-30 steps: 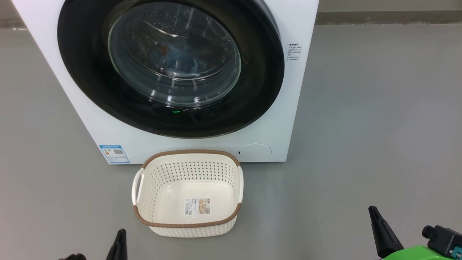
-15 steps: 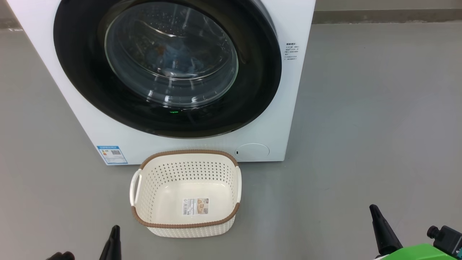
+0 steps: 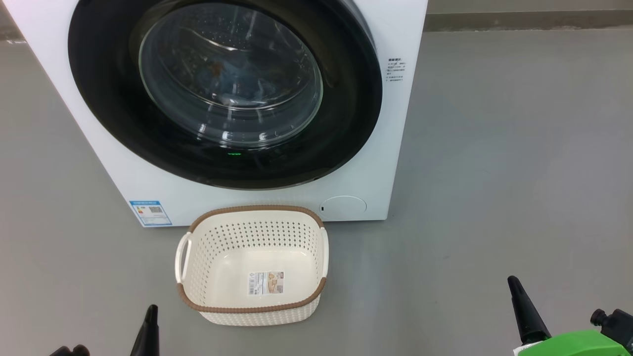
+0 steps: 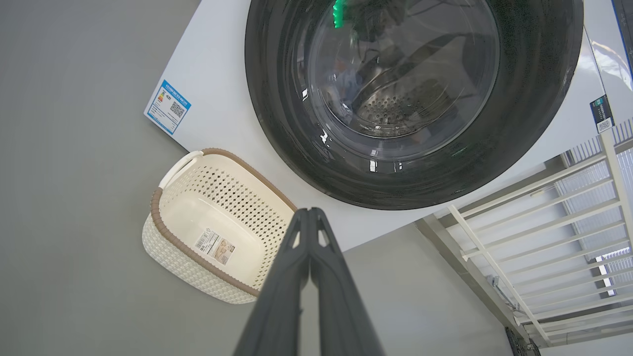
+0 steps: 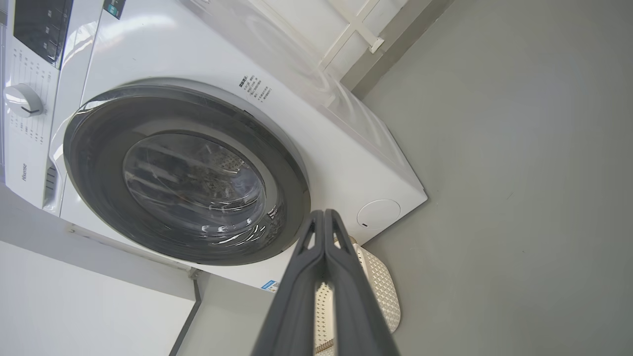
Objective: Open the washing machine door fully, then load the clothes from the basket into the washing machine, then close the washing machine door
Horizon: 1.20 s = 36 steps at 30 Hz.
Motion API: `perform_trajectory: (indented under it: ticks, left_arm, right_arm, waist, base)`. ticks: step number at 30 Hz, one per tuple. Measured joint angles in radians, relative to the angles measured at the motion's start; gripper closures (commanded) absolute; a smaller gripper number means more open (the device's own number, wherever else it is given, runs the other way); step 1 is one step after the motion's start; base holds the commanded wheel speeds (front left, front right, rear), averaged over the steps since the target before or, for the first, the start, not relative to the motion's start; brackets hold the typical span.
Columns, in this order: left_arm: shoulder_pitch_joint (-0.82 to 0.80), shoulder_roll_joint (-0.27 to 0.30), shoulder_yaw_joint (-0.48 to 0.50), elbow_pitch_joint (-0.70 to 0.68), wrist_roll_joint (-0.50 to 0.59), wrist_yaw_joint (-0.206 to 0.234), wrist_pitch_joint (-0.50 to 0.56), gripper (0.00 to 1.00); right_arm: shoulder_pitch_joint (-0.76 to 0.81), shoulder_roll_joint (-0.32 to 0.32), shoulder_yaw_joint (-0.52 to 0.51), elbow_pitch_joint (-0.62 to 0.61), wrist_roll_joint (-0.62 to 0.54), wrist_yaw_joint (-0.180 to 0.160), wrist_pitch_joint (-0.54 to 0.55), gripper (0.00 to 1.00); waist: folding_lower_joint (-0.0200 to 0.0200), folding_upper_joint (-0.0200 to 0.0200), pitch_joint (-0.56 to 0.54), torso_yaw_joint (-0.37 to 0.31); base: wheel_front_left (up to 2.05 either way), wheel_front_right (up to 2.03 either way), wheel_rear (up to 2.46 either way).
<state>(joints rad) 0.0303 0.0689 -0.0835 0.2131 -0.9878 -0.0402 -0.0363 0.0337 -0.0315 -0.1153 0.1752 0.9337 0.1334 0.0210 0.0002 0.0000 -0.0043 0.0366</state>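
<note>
Washing machine stands on the grey floor ahead of both pairs of fingers, well apart from their tips, its top cut off by the head view's upper edge. The washing machine door lies shut flat against the white front. Behind its glass bowl, in the drum, the clothes show as faint blue and orange-brown patches, blurred by reflections, so their shape is hard to make out. A blue label sits at the machine's lower corner beyond the left fingers, and a round flap at the other lower corner.

The basket rests on the floor just before the machine, beyond the fingertips and between the two pairs, nearer the left. On its pale bottom lies a paper sticker. From the right wrist the basket is largely hidden behind the fingers.

The left gripper has its fingers pressed together with nothing between them. The right gripper is likewise closed on nothing. Both are cut off by the head view's lower edge
</note>
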Motion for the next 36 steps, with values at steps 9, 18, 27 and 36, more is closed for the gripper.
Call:
perform_trajectory:
  ticks: [9, 18, 27, 36]
  left_arm:
    - [-0.011, -0.001, 0.022, 0.01, -0.09, -0.01, 0.019, 1.0]
    - [-0.02, -0.006, 0.045, 0.016, -0.19, -0.019, 0.037, 1.0]
    - [-0.041, -0.007, 0.063, 0.022, -0.27, -0.035, 0.054, 1.0]
    - [-0.051, -0.009, 0.086, 0.031, -0.371, -0.045, 0.076, 1.0]
  right_arm:
    - [-0.02, 0.0, -0.003, 0.015, 0.091, 0.0, 0.013, 1.0]
    - [-0.033, -0.001, -0.006, 0.03, 0.2, -0.001, 0.024, 1.0]
    - [-0.043, -0.002, -0.009, 0.041, 0.281, -0.001, 0.04, 1.0]
    - [-0.057, -0.002, -0.014, 0.055, 0.389, -0.001, 0.05, 1.0]
  waist:
    - [0.0, 0.0, 0.001, -0.006]
    - [0.0, 0.0, 0.002, -0.011]
    - [0.0, 0.0, 0.003, -0.016]
    - [0.0, 0.0, 0.004, -0.022]
  base:
    - [0.0, 0.0, 0.0]
    - [0.0, 0.0, 0.0]
    - [0.0, 0.0, 0.0]
    - [0.0, 0.0, 0.0]
